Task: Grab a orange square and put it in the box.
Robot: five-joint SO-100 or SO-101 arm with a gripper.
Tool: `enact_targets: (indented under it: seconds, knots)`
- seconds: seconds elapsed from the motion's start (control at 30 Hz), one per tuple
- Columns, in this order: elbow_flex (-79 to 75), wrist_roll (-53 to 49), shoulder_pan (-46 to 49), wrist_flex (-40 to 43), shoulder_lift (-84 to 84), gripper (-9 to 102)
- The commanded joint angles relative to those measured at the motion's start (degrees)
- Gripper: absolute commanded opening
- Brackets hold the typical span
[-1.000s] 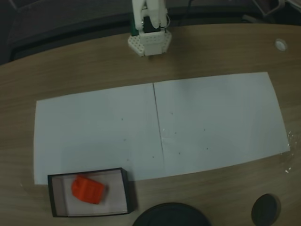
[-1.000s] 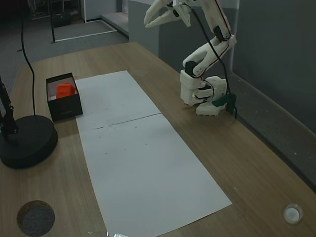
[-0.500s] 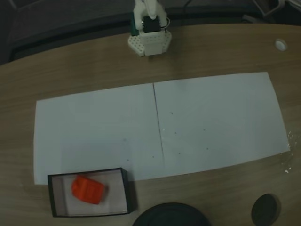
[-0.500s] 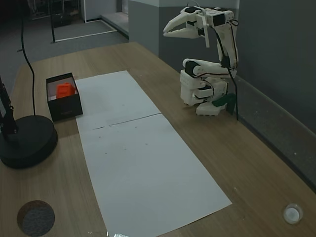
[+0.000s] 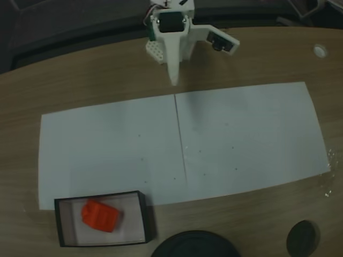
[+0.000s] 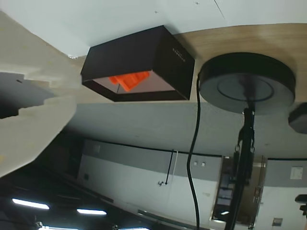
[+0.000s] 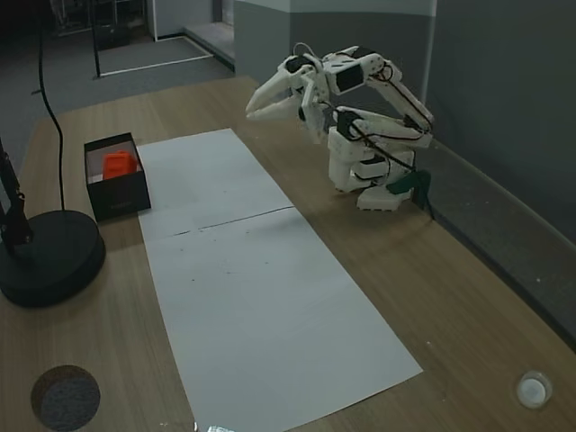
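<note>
The white two-finger gripper [image 7: 256,106] hangs empty above the wooden table [image 7: 432,297], its jaws slightly parted, folded back close to the arm's white base [image 7: 360,171]. Well apart from it, the small orange-red square block [image 5: 99,215] lies inside the shallow black-walled box [image 5: 144,217], beside the white paper sheets [image 5: 177,144] and near a round black stand base [image 7: 49,261].

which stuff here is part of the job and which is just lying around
Part of the job:
- orange square, lying in the box
- box
- gripper, holding nothing, back by the arm's base

Just lying about:
- white paper
- black round stand base
- small black disc
- small white cap
</note>
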Motion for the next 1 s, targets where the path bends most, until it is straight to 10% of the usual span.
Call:
enact_targets:
  seconds: [0.0, 0.3, 0.97]
  knots:
    - [8.61, 0.35, 2.72, -6.50, 1.49, 0]
    - [18.37, 4.48, 0.62, -7.73, 1.49, 0]
    - [11.95, 5.01, 0.70, 20.04, 1.49, 0]
